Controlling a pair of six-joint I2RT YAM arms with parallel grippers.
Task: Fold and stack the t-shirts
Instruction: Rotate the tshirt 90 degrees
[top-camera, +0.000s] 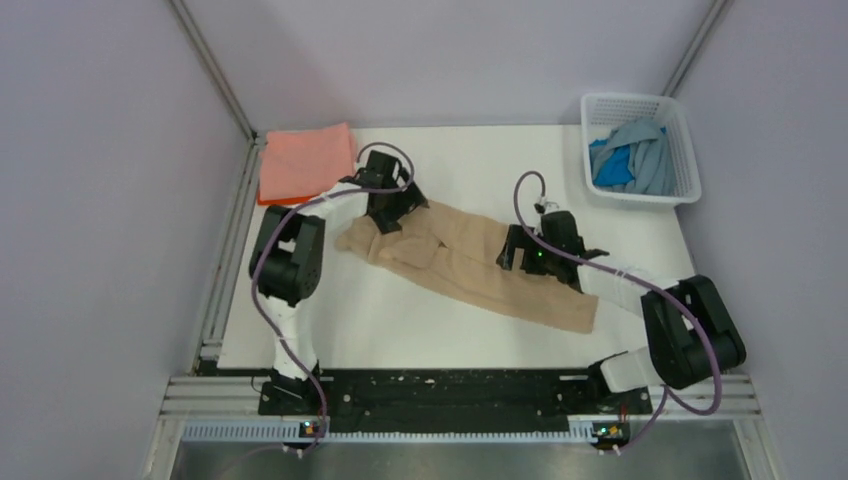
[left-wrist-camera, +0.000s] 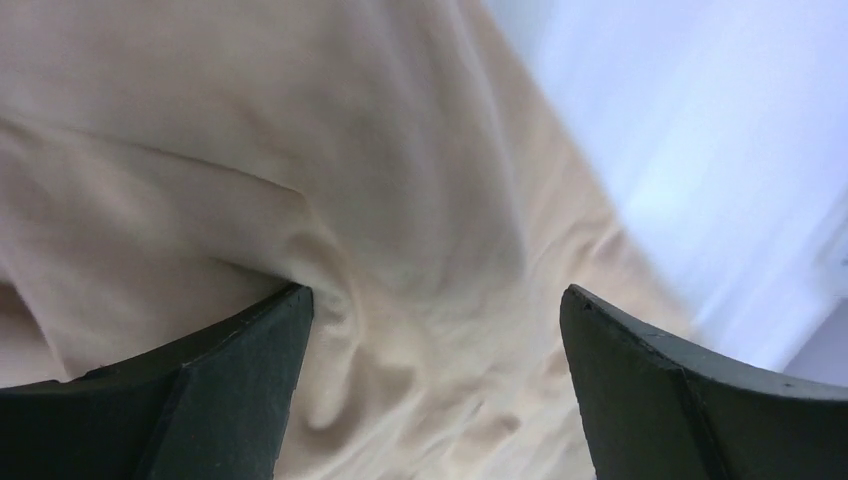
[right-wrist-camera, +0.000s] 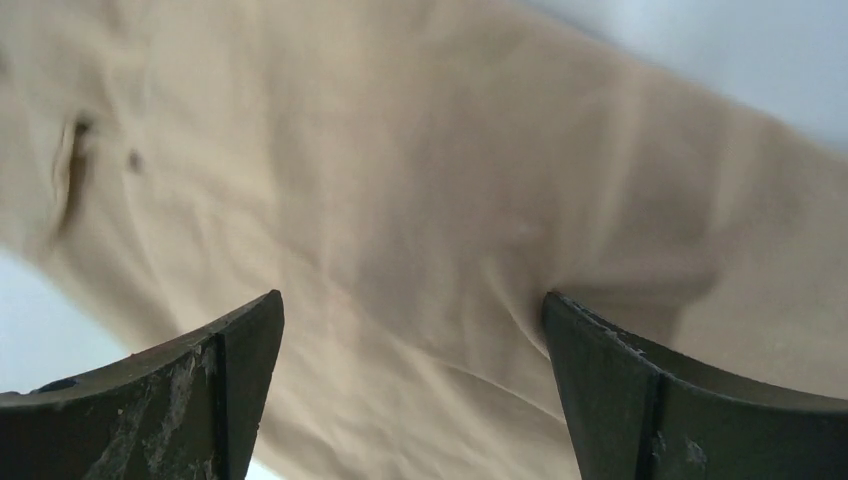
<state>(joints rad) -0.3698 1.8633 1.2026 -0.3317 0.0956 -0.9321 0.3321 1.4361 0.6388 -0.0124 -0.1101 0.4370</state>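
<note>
Tan shirt (top-camera: 470, 265) lies crumpled across the centre, fold step underway.
Folded pink shirt (top-camera: 305, 160) sits at 11 o'clock. Left gripper (left-wrist-camera: 435, 330) and right gripper (right-wrist-camera: 410, 340) are both wide open over tan fabric. Next move probably needs edges pinched and folded over.

The orange t-shirt (top-camera: 268, 201) shows only as a sliver under the salmon t-shirt (top-camera: 305, 160); both wrist views crop the tan t-shirt (left-wrist-camera: 300, 150).
</note>
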